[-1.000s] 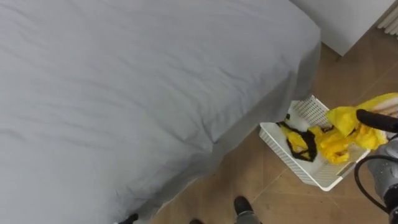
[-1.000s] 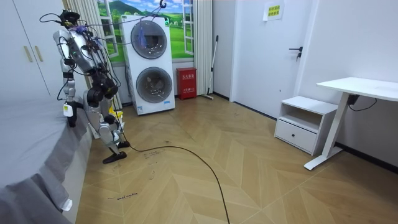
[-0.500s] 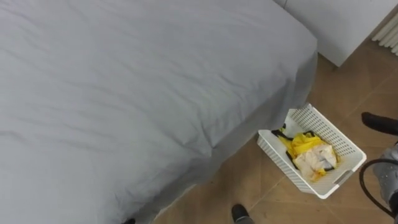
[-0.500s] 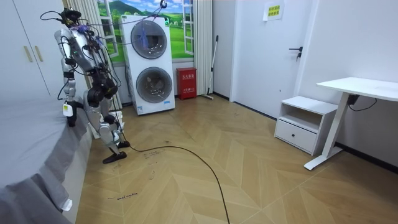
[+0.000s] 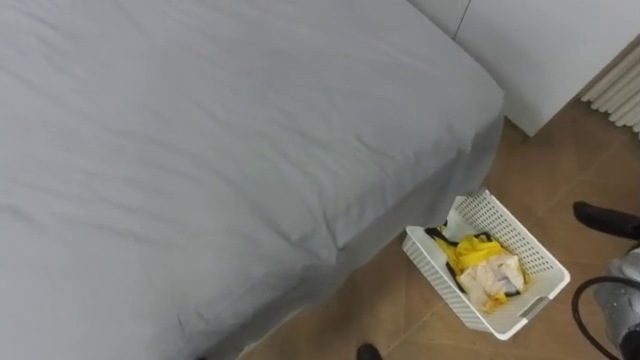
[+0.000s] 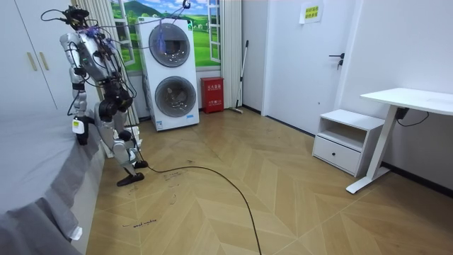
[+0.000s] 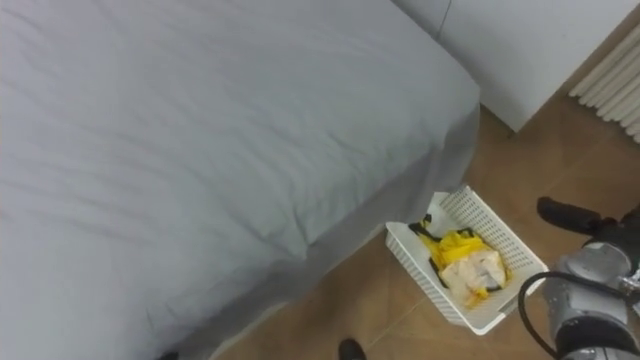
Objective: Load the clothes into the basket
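Yellow clothes lie bunched inside the white basket, with a paler, cream-coloured piece heaped against them toward the basket's 5 o'clock end. We see the basket standing on the wooden floor, at about 4 o'clock in the eye views, just beside the corner of the bed. The overhang of the bed's grey sheet hangs close to the basket's 10 o'clock side. The bed's smooth grey cover spreads from 12 o'clock round to 8 o'clock.

The right hand shows as a dark, slender shape at 3 o'clock in the eye views, off the basket's 2 o'clock corner. It is apart from both the rim and the clothes. We see no cloth in it, though we cannot tell how far open it is, since the edge of the view cuts it off.

In the room view we find the robot standing upright at the bed's side, with the stacked washing machines at its 3 o'clock. Its left hand hangs low beside the bed's edge; we cannot tell its state from there.
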`<state>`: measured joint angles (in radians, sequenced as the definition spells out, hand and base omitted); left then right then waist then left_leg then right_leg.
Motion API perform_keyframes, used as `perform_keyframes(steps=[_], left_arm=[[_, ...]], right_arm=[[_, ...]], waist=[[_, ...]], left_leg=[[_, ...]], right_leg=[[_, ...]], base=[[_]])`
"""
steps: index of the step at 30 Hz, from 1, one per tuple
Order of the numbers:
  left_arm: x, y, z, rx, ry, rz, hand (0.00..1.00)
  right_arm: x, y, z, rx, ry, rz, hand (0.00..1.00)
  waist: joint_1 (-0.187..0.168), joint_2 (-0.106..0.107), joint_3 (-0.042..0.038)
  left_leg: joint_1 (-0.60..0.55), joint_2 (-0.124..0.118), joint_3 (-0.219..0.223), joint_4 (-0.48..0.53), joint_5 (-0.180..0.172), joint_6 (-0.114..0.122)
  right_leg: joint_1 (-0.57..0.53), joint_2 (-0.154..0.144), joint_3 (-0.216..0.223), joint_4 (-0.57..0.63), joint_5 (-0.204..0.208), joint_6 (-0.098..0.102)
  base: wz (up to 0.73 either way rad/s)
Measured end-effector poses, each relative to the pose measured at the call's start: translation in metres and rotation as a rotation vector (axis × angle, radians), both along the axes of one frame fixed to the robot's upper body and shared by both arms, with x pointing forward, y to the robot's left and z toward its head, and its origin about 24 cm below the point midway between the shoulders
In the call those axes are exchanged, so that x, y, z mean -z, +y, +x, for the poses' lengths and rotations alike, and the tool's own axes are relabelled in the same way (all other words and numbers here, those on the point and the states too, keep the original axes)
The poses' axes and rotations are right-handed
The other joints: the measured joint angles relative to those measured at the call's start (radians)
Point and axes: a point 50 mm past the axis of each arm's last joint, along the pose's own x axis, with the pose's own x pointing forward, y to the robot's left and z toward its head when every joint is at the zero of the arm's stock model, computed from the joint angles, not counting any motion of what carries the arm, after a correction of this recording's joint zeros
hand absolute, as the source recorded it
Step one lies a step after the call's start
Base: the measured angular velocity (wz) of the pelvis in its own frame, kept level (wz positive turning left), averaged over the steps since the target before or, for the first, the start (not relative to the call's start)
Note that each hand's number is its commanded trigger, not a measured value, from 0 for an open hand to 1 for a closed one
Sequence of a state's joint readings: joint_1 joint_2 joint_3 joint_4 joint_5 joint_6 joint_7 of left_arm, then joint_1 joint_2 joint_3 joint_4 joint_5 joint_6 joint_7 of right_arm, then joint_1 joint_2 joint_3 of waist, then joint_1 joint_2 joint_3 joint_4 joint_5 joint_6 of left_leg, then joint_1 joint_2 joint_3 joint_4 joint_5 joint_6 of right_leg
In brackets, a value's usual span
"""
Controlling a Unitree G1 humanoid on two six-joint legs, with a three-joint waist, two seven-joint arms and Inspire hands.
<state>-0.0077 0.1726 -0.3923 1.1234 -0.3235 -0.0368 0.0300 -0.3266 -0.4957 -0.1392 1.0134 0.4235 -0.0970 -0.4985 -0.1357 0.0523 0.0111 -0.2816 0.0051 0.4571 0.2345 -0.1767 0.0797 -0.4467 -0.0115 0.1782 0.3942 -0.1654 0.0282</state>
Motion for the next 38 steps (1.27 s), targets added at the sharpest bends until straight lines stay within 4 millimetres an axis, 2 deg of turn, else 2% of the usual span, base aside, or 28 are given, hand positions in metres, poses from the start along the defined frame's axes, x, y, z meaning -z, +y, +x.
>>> perform_keyframes(steps=[3,5,7,9,11,14,16,21,24,27,28,30,32,33,34,38], left_arm=[[0.001,0.003,-0.007,-0.027,0.015,-0.002,0.00],[0.003,0.008,-0.016,-0.075,0.028,-0.005,0.00],[0.003,0.012,-0.020,-0.095,0.034,-0.004,0.00],[0.004,0.016,-0.028,-0.121,0.048,0.006,0.00],[0.005,0.020,-0.039,-0.138,0.068,0.015,0.00],[0.004,0.026,-0.045,-0.189,0.068,0.034,0.00],[0.004,0.027,-0.046,-0.188,0.070,0.045,0.00],[0.006,0.021,-0.045,-0.188,0.071,0.047,0.00],[0.006,0.019,-0.046,-0.198,0.067,0.051,0.00],[0.007,0.017,-0.048,-0.221,0.060,0.057,0.00],[0.007,0.016,-0.050,-0.227,0.063,0.063,0.00],[0.008,0.014,-0.054,-0.242,0.070,0.074,0.00],[0.008,0.016,-0.061,-0.290,0.077,0.086,0.00],[0.008,0.017,-0.062,-0.303,0.077,0.090,0.00],[0.008,0.019,-0.063,-0.323,0.073,0.095,0.00],[0.008,0.019,-0.066,-0.366,0.078,0.107,0.00]], right_arm=[[0.015,-0.002,-0.020,0.022,0.045,0.017,0.00],[0.035,-0.001,-0.044,0.058,0.076,0.096,0.00],[0.051,0.003,-0.065,0.084,0.098,0.174,0.00],[0.076,0.017,-0.092,0.118,0.119,0.301,0.00],[0.093,0.029,-0.113,0.134,0.133,0.403,0.00],[0.112,0.050,-0.133,0.132,0.139,0.525,0.00],[0.120,0.064,-0.139,0.134,0.128,0.587,0.00],[0.132,0.095,-0.137,0.083,0.123,0.685,0.00],[0.139,0.108,-0.143,0.032,0.165,0.711,0.00],[0.145,0.117,-0.149,-0.010,0.223,0.731,0.00],[0.148,0.121,-0.152,-0.026,0.256,0.734,0.00],[0.153,0.127,-0.160,-0.053,0.335,0.740,0.00],[0.159,0.136,-0.169,-0.095,0.420,0.759,0.00],[0.160,0.138,-0.172,-0.099,0.435,0.766,0.00],[0.162,0.141,-0.177,-0.112,0.471,0.775,0.00],[0.166,0.149,-0.189,-0.196,0.591,0.771,0.00]], waist=[[-0.001,-0.005,-0.0028],[-0.008,-0.012,-0.0114],[-0.006,-0.023,-0.0121],[-0.016,-0.039,-0.0150],[-0.017,-0.052,-0.0128],[-0.021,-0.067,-0.0109],[-0.019,-0.074,-0.0128],[-0.015,-0.078,-0.0115],[0.004,-0.080,-0.0084],[0.037,-0.078,-0.0082],[0.050,-0.076,-0.0051],[0.060,-0.074,-0.0062],[0.076,-0.077,-0.0030],[0.081,-0.077,-0.0038],[0.090,-0.084,0.0003],[0.118,-0.080,0.0004]], left_leg=[[0.040,0.000,-0.022,-0.012,-0.002,-0.003],[0.073,0.001,-0.050,-0.031,-0.001,-0.006],[0.098,0.001,-0.069,-0.038,0.000,-0.007],[0.140,0.000,-0.102,-0.049,0.002,-0.012],[0.182,-0.002,-0.124,-0.060,-0.001,-0.017],[0.222,-0.007,-0.162,-0.073,-0.004,-0.020],[0.229,-0.013,-0.186,-0.073,-0.004,-0.020],[0.261,-0.018,-0.235,-0.075,-0.004,-0.020],[0.276,-0.021,-0.275,-0.073,-0.004,-0.022],[0.278,-0.025,-0.307,-0.073,-0.005,-0.022],[0.278,-0.035,-0.324,-0.068,-0.004,-0.022],[0.281,-0.036,-0.343,-0.066,-0.004,-0.022],[0.293,-0.039,-0.369,-0.069,-0.005,-0.021],[0.295,-0.040,-0.376,-0.068,-0.005,-0.021],[0.300,-0.045,-0.382,-0.067,-0.005,-0.021],[0.308,-0.052,-0.406,-0.065,-0.007,-0.017]], right_leg=[[0.056,-0.001,-0.019,-0.029,0.001,-0.002],[0.109,-0.005,-0.050,-0.058,0.002,-0.004],[0.149,-0.008,-0.071,-0.080,0.003,-0.005],[0.219,-0.011,-0.101,-0.120,0.005,-0.008],[0.276,-0.012,-0.121,-0.149,0.004,-0.008],[0.344,-0.016,-0.153,-0.188,0.004,-0.009],[0.368,-0.019,-0.171,-0.203,0.004,-0.008],[0.432,-0.027,-0.222,-0.229,0.003,-0.007],[0.471,-0.033,-0.289,-0.242,0.003,-0.007],[0.487,-0.034,-0.309,-0.244,0.000,-0.004],[0.497,-0.036,-0.325,-0.246,0.000,-0.004],[0.510,-0.038,-0.348,-0.245,-0.001,-0.003],[0.533,-0.040,-0.372,-0.245,-0.005,0.001],[0.537,-0.041,-0.375,-0.246,-0.006,0.002],[0.545,-0.042,-0.377,-0.246,-0.008,0.005],[0.563,-0.049,-0.397,-0.246,-0.012,0.006]], base=[[0.17],[0.30],[0.35],[0.39],[0.34],[0.31],[0.35],[0.33],[0.44],[0.32],[0.32],[0.35],[0.32],[0.26],[0.18],[0.14]])
